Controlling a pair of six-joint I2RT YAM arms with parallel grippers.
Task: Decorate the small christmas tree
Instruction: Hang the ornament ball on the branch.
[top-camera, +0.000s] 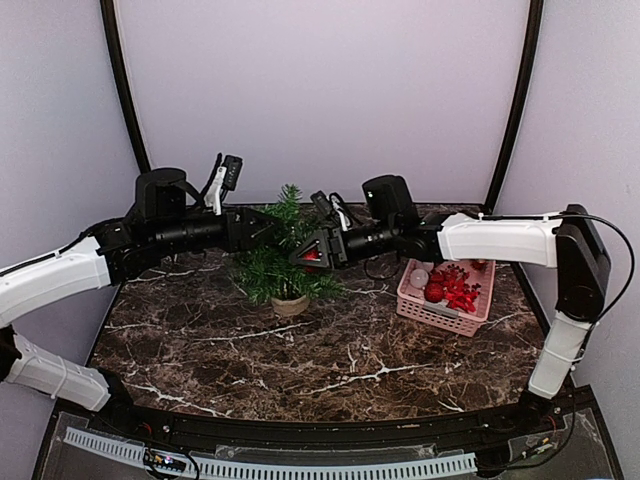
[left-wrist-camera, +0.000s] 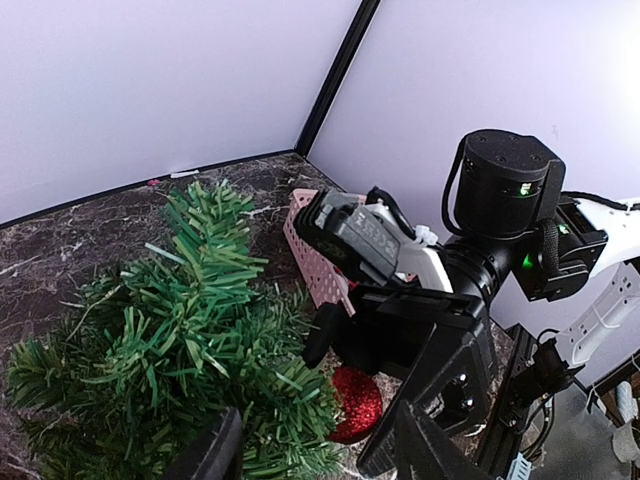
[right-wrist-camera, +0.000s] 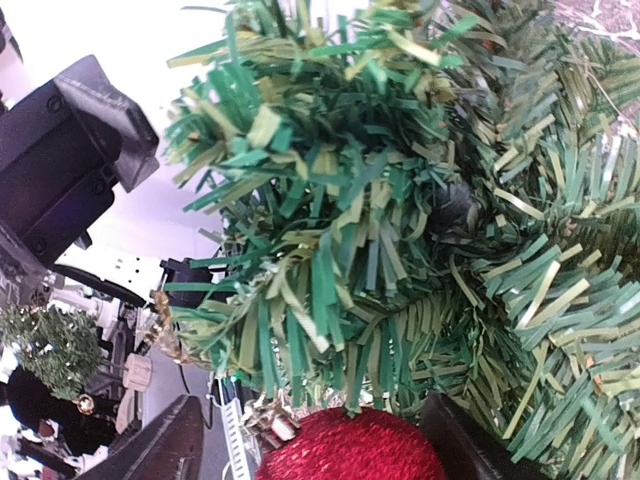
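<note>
The small christmas tree (top-camera: 284, 252) stands on its tan base (top-camera: 290, 305) at the back middle of the table. A red glitter ball (right-wrist-camera: 350, 452) with a gold cap rests against the tree's right-side needles. My right gripper (top-camera: 309, 250) is open around it, with a clear gap on one side of the ball (left-wrist-camera: 355, 403). My left gripper (top-camera: 266, 228) is at the tree's left side, open, with green branches (left-wrist-camera: 250, 400) between its fingers (left-wrist-camera: 212, 455). The tree (right-wrist-camera: 430, 200) fills the right wrist view.
A pink basket (top-camera: 438, 312) with red and white ornaments sits right of the tree, below my right arm; it shows as the pink basket (left-wrist-camera: 312, 255) in the left wrist view too. The dark marble table (top-camera: 300, 370) lies in front. Lilac walls and black posts close the back.
</note>
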